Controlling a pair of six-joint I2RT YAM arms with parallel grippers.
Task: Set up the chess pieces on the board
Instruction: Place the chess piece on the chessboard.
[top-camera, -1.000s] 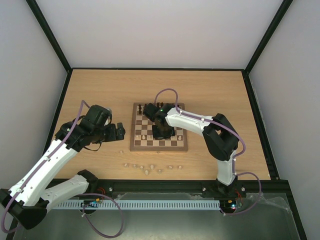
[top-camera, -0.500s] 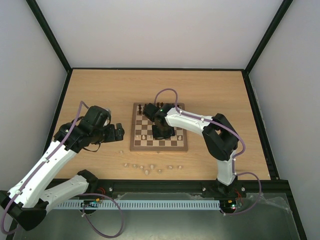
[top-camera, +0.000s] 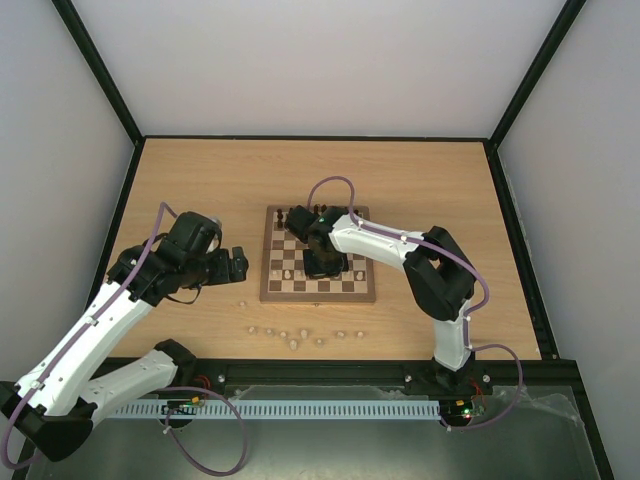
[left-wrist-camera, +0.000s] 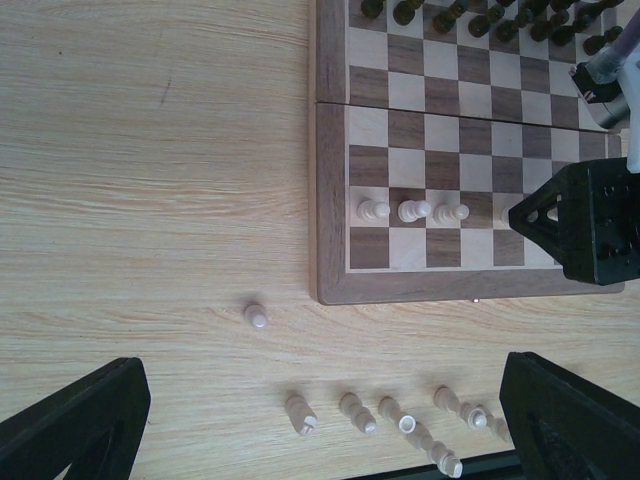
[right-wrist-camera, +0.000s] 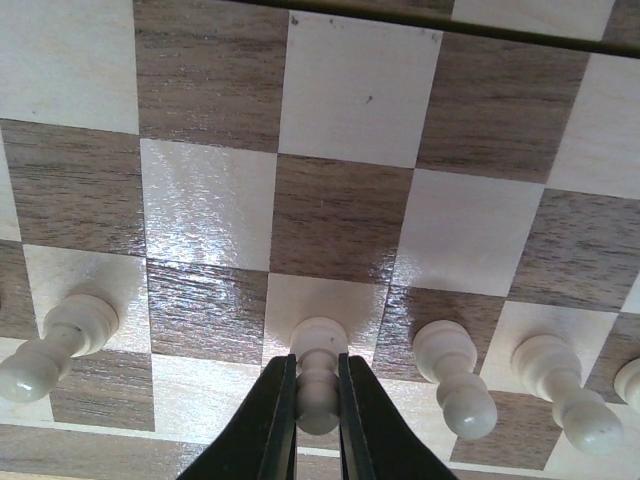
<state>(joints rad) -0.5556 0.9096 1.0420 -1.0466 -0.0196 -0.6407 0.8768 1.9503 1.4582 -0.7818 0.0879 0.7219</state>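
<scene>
I have two claws. My right claw (right-wrist-camera: 316, 400) is pinched nearly closed around the stem of one small cream wooden pawn (right-wrist-camera: 318, 340). It holds the pawn upright in a row of matching cream pawns (right-wrist-camera: 450, 370), in the second rank from the near edge of the square chequered wooden chessboard (top-camera: 318, 297). I cannot tell whether its base is touching the square.

My left claw (left-wrist-camera: 325, 400) is spread wide and holds nothing. It hangs over the light-wood tabletop (top-camera: 200, 180), just off the board's left edge.

In the last second almost nothing has moved. The right claw has stayed clamped in place and the left has only drifted a touch. I take that to mean this pawn is at its square and needs only letting go.

Dark brown pieces (top-camera: 300, 215) line the board's far edge. Several loose cream pieces (top-camera: 290, 333) lie scattered near the tabletop's near edge, so much of the pale side is not yet set up.
</scene>
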